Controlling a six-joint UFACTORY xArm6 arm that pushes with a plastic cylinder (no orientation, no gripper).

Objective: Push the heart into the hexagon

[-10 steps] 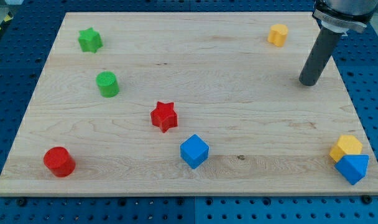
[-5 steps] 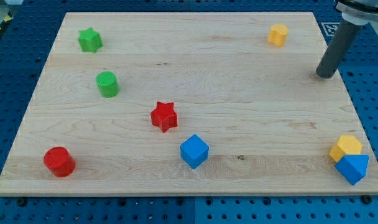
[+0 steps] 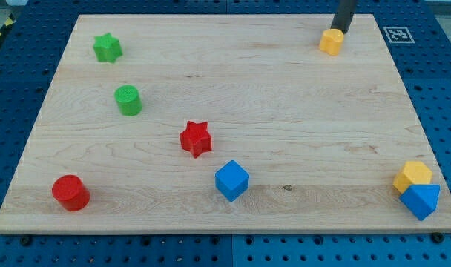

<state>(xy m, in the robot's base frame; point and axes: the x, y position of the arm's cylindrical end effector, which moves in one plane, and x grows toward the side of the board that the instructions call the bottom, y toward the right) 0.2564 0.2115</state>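
Observation:
A small yellow block (image 3: 331, 41) sits near the view's top right. Its shape is hard to make out at this size. A second yellow block (image 3: 412, 175) lies at the bottom right, touching a blue triangle-like block (image 3: 420, 200); I cannot tell which yellow block is the heart and which the hexagon. The dark rod comes down from the top edge. My tip (image 3: 342, 30) stands just above and to the right of the top yellow block, very close to it or touching it.
A green star (image 3: 107, 47) and a green cylinder (image 3: 127, 100) are at the left. A red star (image 3: 196, 139) and a blue cube (image 3: 231, 180) are near the middle. A red cylinder (image 3: 70, 193) is at the bottom left. The board's top edge (image 3: 225, 15) is close behind my tip.
The rod moved from the right side of the board up and to the left. It now stands right behind the top yellow block. No block has visibly moved.

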